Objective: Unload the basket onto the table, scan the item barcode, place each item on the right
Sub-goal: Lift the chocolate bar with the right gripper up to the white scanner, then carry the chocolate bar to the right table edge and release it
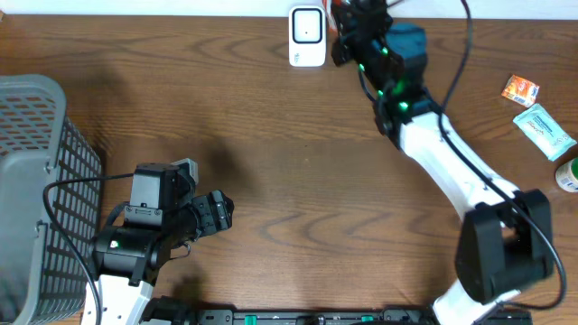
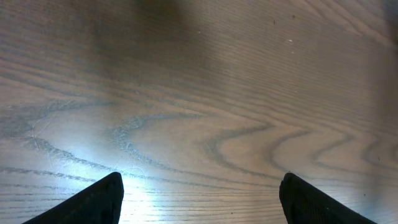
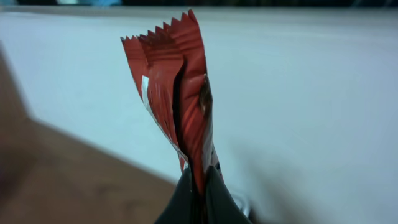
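The item, a red crimped-edge packet (image 3: 177, 93), stands upright, pinched at its lower end by my right gripper (image 3: 200, 186), which is shut on it. Seen from overhead, that right gripper (image 1: 348, 32) is at the table's far edge, just right of the white barcode scanner (image 1: 307, 36), and only a sliver of the red packet (image 1: 335, 7) shows. No barcode is visible on it. Down at the near left my left gripper (image 1: 221, 212) is open, with only bare wood between its fingertips (image 2: 102, 199) in the left wrist view.
A grey mesh basket (image 1: 36, 181) fills the left edge. Near the right edge lie an orange packet (image 1: 521, 88), a teal packet (image 1: 545, 131) and a green-and-white item (image 1: 567, 174). The right arm (image 1: 452, 162) stretches diagonally across the right half.
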Robot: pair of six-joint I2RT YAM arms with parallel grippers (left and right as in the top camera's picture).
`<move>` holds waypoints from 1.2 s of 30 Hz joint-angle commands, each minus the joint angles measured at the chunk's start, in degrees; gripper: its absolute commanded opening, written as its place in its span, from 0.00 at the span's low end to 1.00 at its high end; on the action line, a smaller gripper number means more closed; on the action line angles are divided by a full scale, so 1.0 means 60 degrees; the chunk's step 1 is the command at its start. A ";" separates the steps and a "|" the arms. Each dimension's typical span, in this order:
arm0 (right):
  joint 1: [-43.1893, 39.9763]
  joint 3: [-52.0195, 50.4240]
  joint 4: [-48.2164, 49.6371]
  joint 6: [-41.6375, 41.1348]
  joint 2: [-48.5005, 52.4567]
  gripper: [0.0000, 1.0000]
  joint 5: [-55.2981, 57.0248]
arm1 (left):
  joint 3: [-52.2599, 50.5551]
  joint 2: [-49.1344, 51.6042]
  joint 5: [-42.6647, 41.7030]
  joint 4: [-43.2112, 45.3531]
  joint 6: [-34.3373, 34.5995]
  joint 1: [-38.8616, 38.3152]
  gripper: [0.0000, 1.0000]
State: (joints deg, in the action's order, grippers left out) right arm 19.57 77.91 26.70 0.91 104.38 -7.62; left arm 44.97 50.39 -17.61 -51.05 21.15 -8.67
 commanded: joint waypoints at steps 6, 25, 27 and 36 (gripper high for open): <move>0.0146 0.2965 0.0073 0.2521 0.2852 0.01 0.1596 | 0.0044 -0.0047 0.0131 -0.0025 -0.0022 0.0040 0.81; 0.1319 0.6040 0.0353 0.4579 0.7238 0.01 0.3442 | 0.0044 -0.0047 0.0131 -0.0025 -0.0022 0.0040 0.81; 0.1362 0.6040 -0.0051 0.4579 0.7238 0.01 0.3442 | 0.0044 -0.0047 0.0131 -0.0022 -0.0022 0.0040 0.81; 0.1453 0.6043 -0.3333 0.5016 0.6182 0.01 0.4758 | 0.0044 -0.0047 0.0131 -0.0025 -0.0022 0.0040 0.81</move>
State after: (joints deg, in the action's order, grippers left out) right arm 27.70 113.21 14.37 29.34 147.02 16.05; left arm 44.97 50.35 -17.61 -51.05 21.15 -8.67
